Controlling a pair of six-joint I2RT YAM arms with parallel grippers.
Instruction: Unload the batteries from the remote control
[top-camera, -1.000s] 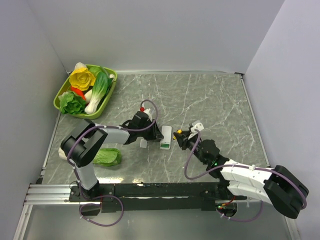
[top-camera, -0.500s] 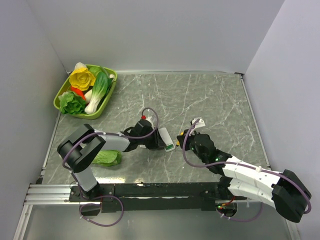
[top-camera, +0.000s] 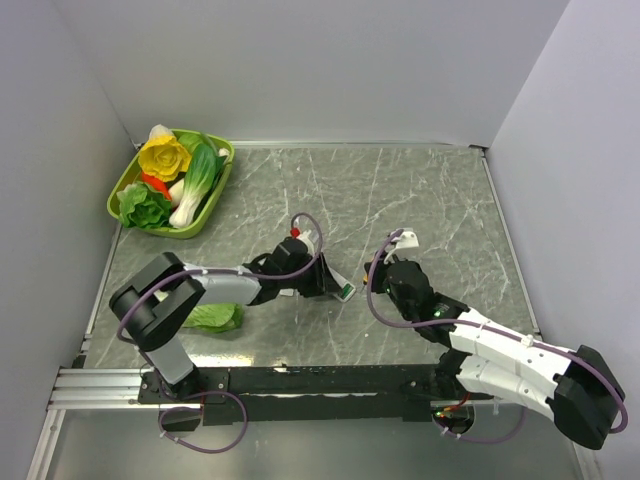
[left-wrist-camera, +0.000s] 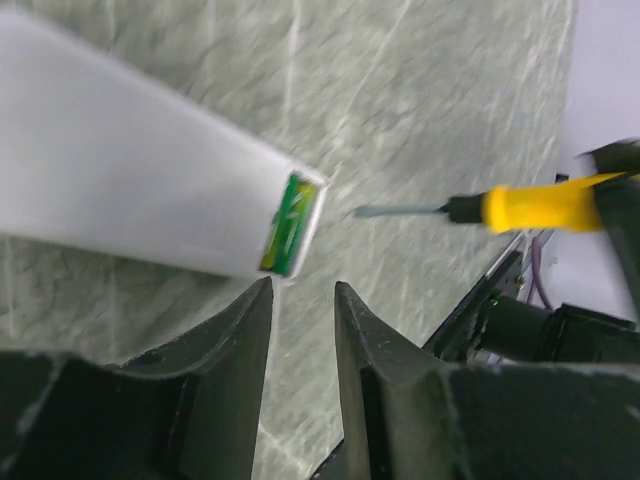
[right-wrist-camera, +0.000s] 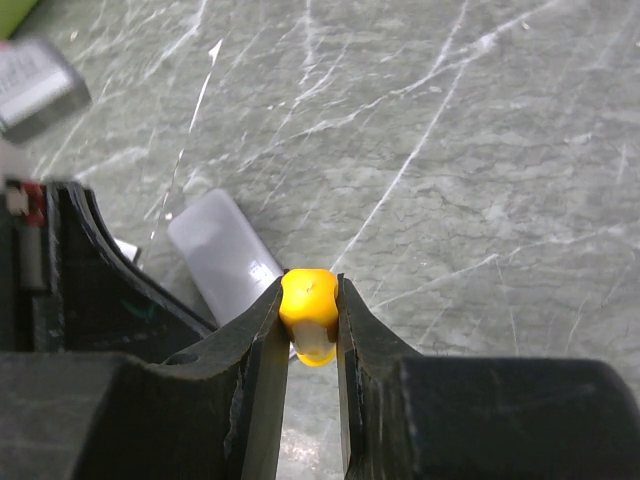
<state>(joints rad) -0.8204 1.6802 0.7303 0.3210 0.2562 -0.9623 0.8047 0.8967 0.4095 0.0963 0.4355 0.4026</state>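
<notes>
Three risks, as I judge them, on the grey marbled table (top-camera: 420, 190): the slim white plastic remote control (left-wrist-camera: 130, 190) sits just beyond my left gripper (left-wrist-camera: 303, 292), whose jaws stand narrowly apart on nothing, so a prod could skid it; my right gripper (right-wrist-camera: 309, 285) clamps the yellow-handled steel screwdriver (left-wrist-camera: 530, 205), whose tip could slip; the small green batteries (left-wrist-camera: 290, 225), seated in the remote's open end, could roll away.

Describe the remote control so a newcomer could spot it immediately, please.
Look at the middle of the marble table, beside the left end effector. The remote control is the slim white bar there; unlike the yellow-handled screwdriver nearby, its end shows green.
</notes>
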